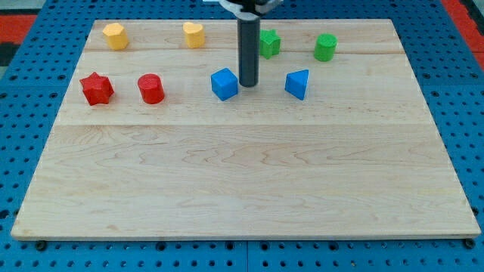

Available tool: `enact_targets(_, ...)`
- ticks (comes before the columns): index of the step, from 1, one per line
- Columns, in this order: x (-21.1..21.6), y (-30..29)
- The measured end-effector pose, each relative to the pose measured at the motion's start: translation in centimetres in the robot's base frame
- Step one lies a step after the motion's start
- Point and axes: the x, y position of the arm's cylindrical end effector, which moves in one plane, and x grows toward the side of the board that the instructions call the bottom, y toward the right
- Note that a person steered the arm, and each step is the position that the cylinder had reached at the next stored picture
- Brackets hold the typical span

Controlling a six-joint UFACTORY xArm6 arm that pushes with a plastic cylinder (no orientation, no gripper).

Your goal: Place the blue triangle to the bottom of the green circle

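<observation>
The rod is standing upright over the upper middle of the wooden board, with my tip resting on the surface. There are no jaws on this arm, only the bare rod, and it is holding nothing.

The blue triangle is sitting to the view's right of my tip, apart from it, with a gap of bare wood showing between the 2. The green circle is lying above and to the right of the blue triangle, near the view's top edge of the board, not touching it.

A blue cube is sitting just beside my tip on the view's left; whether the 2 are touching cannot be told. A green star is lying above my tip, partly behind the rod.

Further to the view's left, a red cylinder and a red star are sitting side by side, apart. A yellow hexagon and a yellow heart are lying along the top left.

Nothing is standing between the blue triangle and the space below the green circle.
</observation>
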Motion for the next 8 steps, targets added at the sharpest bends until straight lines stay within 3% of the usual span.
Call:
enact_targets(1,1.6,0.2)
enact_targets(2,4.4,5.1)
enact_targets(3,4.4,9.2)
enact_targets(5,-1.9,6.2)
enact_targets(8,-2.8,10.2)
